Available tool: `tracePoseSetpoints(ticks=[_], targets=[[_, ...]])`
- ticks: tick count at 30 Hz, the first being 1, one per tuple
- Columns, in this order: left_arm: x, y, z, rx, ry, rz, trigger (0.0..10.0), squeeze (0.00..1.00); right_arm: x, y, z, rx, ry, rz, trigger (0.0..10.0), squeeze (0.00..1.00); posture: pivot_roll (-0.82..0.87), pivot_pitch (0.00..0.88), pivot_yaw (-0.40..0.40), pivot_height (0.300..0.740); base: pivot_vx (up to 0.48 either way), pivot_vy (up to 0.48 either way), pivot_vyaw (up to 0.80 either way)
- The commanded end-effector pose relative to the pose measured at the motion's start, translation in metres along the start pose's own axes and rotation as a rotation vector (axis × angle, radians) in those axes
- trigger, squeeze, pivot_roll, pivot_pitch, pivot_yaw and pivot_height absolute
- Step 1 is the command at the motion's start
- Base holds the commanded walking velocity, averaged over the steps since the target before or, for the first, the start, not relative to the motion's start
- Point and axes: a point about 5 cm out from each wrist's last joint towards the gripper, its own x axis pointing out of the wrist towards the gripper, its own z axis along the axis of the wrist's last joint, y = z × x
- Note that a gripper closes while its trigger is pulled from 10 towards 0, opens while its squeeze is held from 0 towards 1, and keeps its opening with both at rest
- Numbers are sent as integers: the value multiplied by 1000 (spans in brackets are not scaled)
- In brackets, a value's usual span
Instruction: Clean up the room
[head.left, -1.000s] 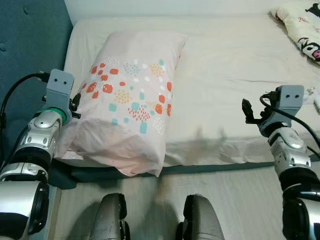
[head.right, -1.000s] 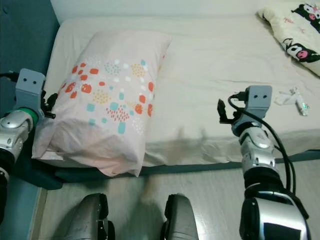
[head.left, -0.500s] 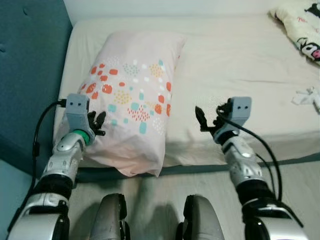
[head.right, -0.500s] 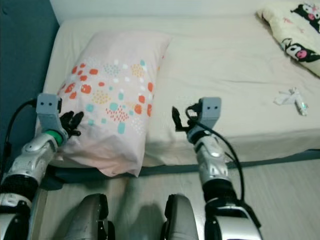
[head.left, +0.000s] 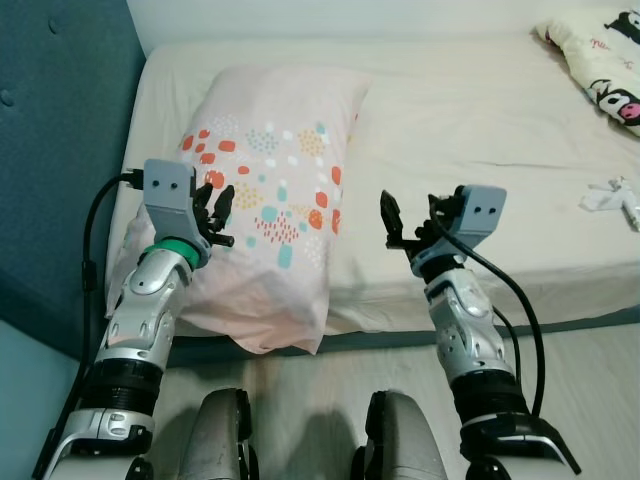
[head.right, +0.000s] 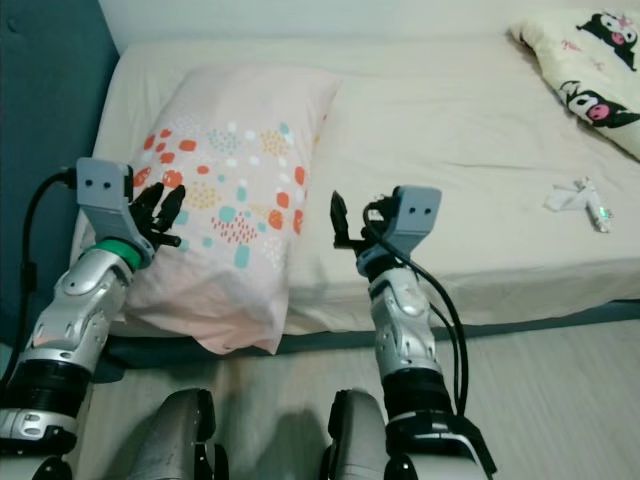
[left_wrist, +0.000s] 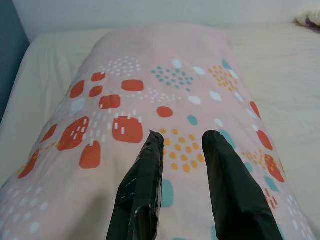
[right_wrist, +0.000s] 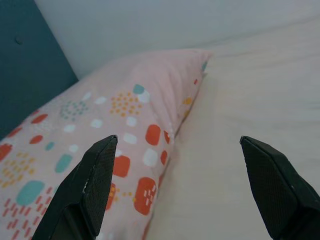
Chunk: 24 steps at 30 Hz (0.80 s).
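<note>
A pink pillow (head.left: 265, 190) with orange, teal and yellow dots lies on the left part of the cream bed (head.left: 480, 120), its near end hanging over the mattress edge. My left gripper (head.left: 213, 212) hovers open over the pillow's near left side; in the left wrist view its two fingers (left_wrist: 145, 175) point along the pillow top (left_wrist: 165, 85), with nothing between them. My right gripper (head.left: 410, 222) stands wide open above the sheet, just right of the pillow's near right edge. The right wrist view has the pillow's side (right_wrist: 125, 115) between the spread fingers (right_wrist: 95, 175).
A small white crumpled wrapper (head.left: 612, 193) lies on the sheet at the right. A cream pillow with black cartoon figures (head.left: 605, 60) sits at the far right corner. The blue padded headboard (head.left: 60, 120) stands along the left. Pale wood floor (head.left: 570, 360) runs before the bed.
Both arms came inward towards the pillow. The left gripper rose from the pillow's left edge to over its top. The right gripper swung left from the open sheet to beside the pillow.
</note>
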Motion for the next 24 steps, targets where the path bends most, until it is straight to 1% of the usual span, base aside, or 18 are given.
tracePoseSetpoints(ticks=[1, 5, 9, 15, 19, 21, 24], targets=[[-4, -2, -4, 16, 20, -7, 10000, 0, -2, 3, -4, 25, 8, -1, 10000, 0, 66, 77, 37, 609, 0, 0, 0], [-6, -9, -1, 10, 15, -19, 10000, 0, -2, 6, -5, 27, 19, -12, 10000, 0, 63, 76, 35, 609, 0, 0, 0], [-7, -10, -2, 16, 21, -13, 10000, 0, -4, 5, -5, 3, 23, -26, 10000, 0, 59, 79, 31, 609, 0, 0, 0], [-7, -11, -2, 18, 24, -9, 10000, 0, -5, 4, -5, -2, 23, -25, 10000, 0, 58, 78, 30, 609, 0, 0, 0], [-6, -16, -4, 27, 24, -11, 10000, 0, -8, -1, -6, -3, 27, -38, 10000, 0, 57, 78, 30, 624, 0, 0, 0], [-6, -21, -5, 35, 27, -19, 10000, 0, -8, -2, -6, -16, 30, -41, 10000, 0, 50, 76, 33, 639, 0, 0, 0], [-6, -21, -5, 35, 29, -20, 10000, 0, -8, -2, -6, -16, 30, -42, 10000, 0, 50, 76, 33, 644, 0, 0, 0]])
